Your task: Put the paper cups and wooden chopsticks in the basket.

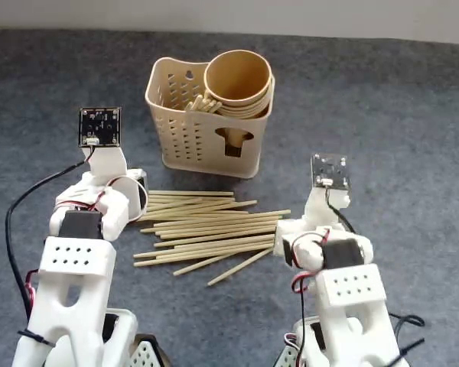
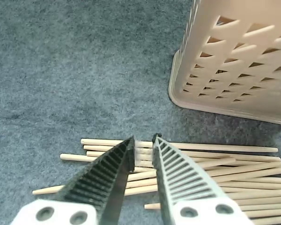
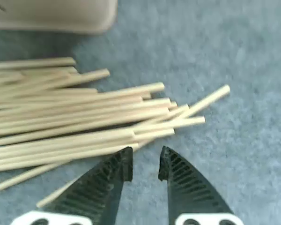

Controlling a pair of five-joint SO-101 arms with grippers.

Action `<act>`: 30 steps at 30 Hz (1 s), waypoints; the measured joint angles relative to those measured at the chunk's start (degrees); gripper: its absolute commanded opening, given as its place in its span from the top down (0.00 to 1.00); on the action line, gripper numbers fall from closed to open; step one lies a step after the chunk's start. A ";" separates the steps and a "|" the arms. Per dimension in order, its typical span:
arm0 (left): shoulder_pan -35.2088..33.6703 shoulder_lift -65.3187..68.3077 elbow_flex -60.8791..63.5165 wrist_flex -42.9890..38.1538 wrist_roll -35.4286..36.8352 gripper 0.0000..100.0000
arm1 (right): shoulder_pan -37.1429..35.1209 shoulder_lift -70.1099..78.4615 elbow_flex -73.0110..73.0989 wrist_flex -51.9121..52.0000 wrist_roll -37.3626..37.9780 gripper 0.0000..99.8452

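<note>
A beige perforated basket (image 1: 206,130) stands at the back of the grey carpet, with stacked paper cups (image 1: 238,76) and a few wooden chopsticks (image 1: 199,103) inside it. Several more chopsticks (image 1: 210,229) lie in a loose pile in front of it, between the two arms. My left gripper (image 2: 143,139) hovers over the pile's left ends (image 2: 107,150), fingers a little apart and holding nothing, with the basket's wall (image 2: 229,65) just beyond. At the pile's right ends (image 3: 178,117) my right gripper (image 3: 144,161) stands open and empty, tips just short of the sticks.
Grey carpet (image 1: 398,115) covers the whole surface, with bare room to the right of the basket and to its left. The basket's bottom edge (image 3: 51,14) lies past the pile in the right wrist view.
</note>
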 measured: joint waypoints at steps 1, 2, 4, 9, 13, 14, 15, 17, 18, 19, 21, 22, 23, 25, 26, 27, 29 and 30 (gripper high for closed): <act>0.00 0.00 0.00 0.00 0.00 0.92 | 0.35 2.02 0.00 0.00 -0.70 0.89; 0.00 0.00 0.00 0.00 0.00 0.92 | 0.79 3.78 -0.18 -0.18 -1.58 0.89; 0.00 0.00 0.00 0.00 0.00 0.92 | 1.93 7.56 -0.97 -0.53 -3.34 0.89; 0.00 0.00 0.00 0.00 0.00 0.92 | 2.90 15.56 -3.60 -0.70 -5.36 0.89; 0.00 0.00 0.00 0.00 0.00 0.92 | 4.13 21.71 -6.77 -0.70 -9.58 0.89; 0.00 0.00 0.00 0.00 0.00 0.92 | 4.66 23.38 -8.00 -0.79 -10.37 0.89; 0.00 0.00 0.00 0.00 0.00 0.92 | 5.19 25.14 -9.14 -0.79 -11.08 0.89; 0.00 0.00 0.00 0.00 0.00 0.92 | 6.24 28.48 -11.25 -0.79 -12.57 0.89; 0.00 0.00 0.00 0.00 0.00 0.92 | 6.68 30.33 -12.48 -0.79 -13.54 0.89; 0.00 0.00 0.00 0.00 0.00 0.92 | 7.03 32.00 -13.63 -0.79 -14.33 0.89; 0.00 0.00 0.00 0.00 0.00 0.92 | 7.82 35.43 -15.82 -0.88 -15.91 0.89; 0.00 0.00 0.00 0.00 0.00 0.92 | 8.26 37.19 -16.97 -0.88 -16.53 0.89; 0.00 0.00 0.00 0.00 0.00 0.92 | 8.53 38.77 -17.93 -0.97 -17.05 0.89; 0.00 0.00 0.00 0.00 0.00 0.92 | 9.05 42.11 -19.96 -1.14 -18.11 0.89; 0.00 0.00 0.00 0.00 0.00 0.92 | 9.14 43.69 -20.92 -1.14 -18.55 0.89; 0.00 0.00 0.00 0.00 0.00 0.92 | 9.14 45.27 -21.89 -1.23 -18.99 0.89; 0.00 0.00 0.00 0.00 0.00 0.92 | 9.14 48.35 -23.65 -1.14 -19.60 0.89; 0.00 0.00 0.00 0.00 0.00 0.92 | 9.14 50.11 -24.70 -1.14 -20.04 0.89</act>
